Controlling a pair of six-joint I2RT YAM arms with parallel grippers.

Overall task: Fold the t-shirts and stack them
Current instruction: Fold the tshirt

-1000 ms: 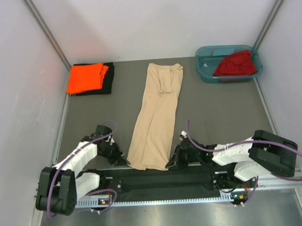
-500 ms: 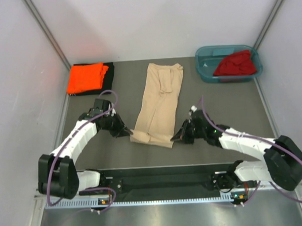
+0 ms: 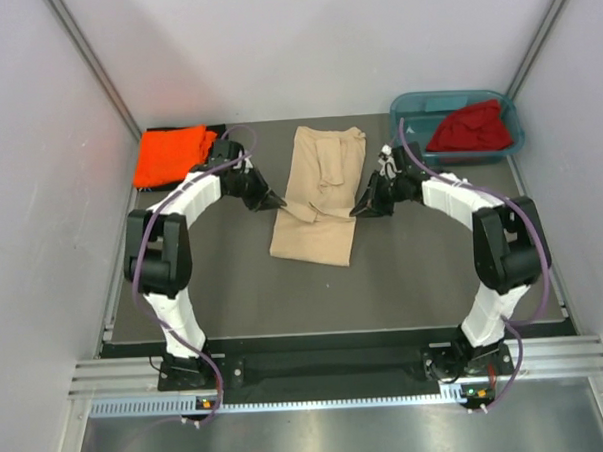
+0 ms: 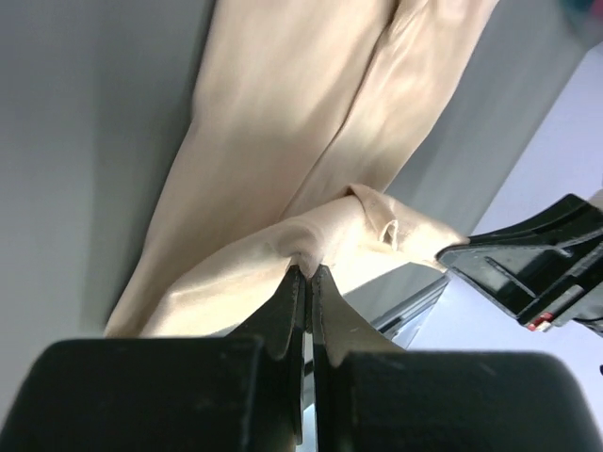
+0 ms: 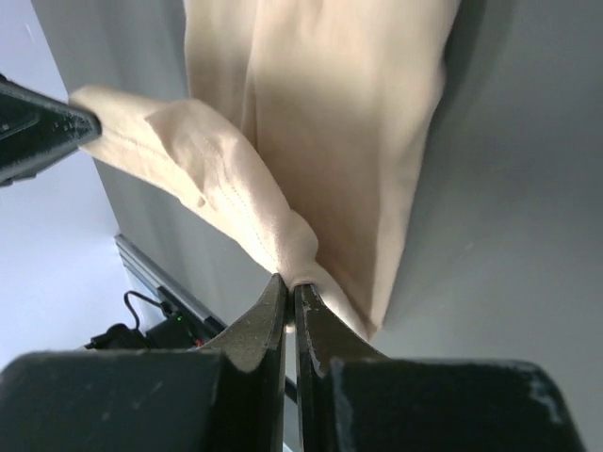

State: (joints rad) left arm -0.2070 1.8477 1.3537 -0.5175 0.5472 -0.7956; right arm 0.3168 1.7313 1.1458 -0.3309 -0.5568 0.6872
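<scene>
Start with the grey table (image 3: 433,260). The beige-tan t-shirt (image 3: 320,200) lies lengthwise down its middle, and everything else is placed from that shirt.

- **Right of its far end:** the teal tub (image 3: 409,131) holds the dark red t-shirt (image 3: 467,129), bunched up and not yet folded.
- **Left of its far end:** the bright orange t-shirt (image 3: 170,155) sits folded on the black t-shirt (image 3: 209,129), of which only an edge shows. I'd judge those two finished.

The beige shirt is mid-fold, with its near part doubled over itself. After it, you have the red one to do, then the stacking.

The left gripper (image 3: 278,202) is at the shirt's left edge and the right gripper (image 3: 356,212) at its right edge. In the wrist views, each pair of fingers is pressed together on a raised pinch of beige cloth — left gripper (image 4: 308,273), right gripper (image 5: 289,282).
</scene>
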